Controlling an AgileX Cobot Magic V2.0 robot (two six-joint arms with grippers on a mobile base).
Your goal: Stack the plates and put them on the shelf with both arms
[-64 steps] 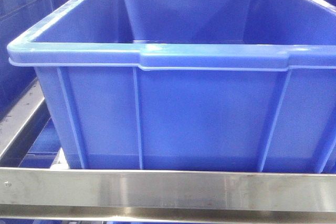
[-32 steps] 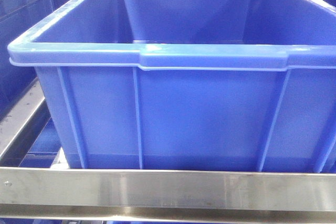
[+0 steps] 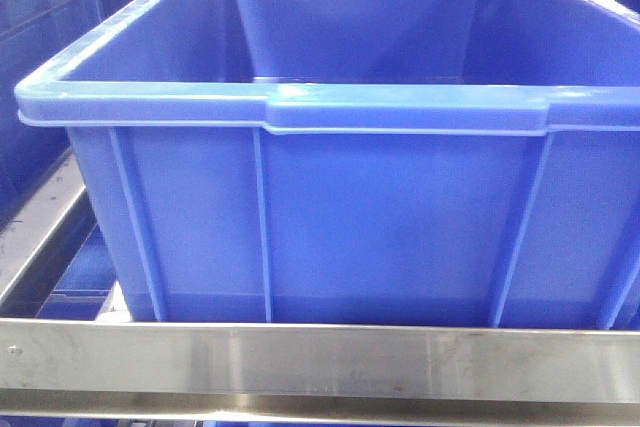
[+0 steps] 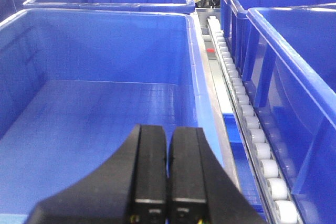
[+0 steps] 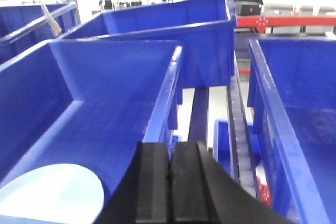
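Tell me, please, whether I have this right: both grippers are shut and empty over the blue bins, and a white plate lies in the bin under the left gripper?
Not quite. The white plate lies in the blue bin under the right gripper, as the right wrist view shows. The bin under the left gripper holds no plate in the left wrist view. Both grippers are indeed shut and empty.

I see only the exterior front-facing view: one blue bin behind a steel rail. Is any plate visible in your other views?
Observer: Yes. In the right wrist view a white plate lies at the bottom of a blue bin, at lower left.
Operator: Is the right gripper holding it?
Observer: No. The right gripper is shut on nothing, and sits right of the plate.
Operator: And the left gripper?
Observer: The left gripper is shut too, above a bin with a bare floor; a roller track runs along that bin's right side.
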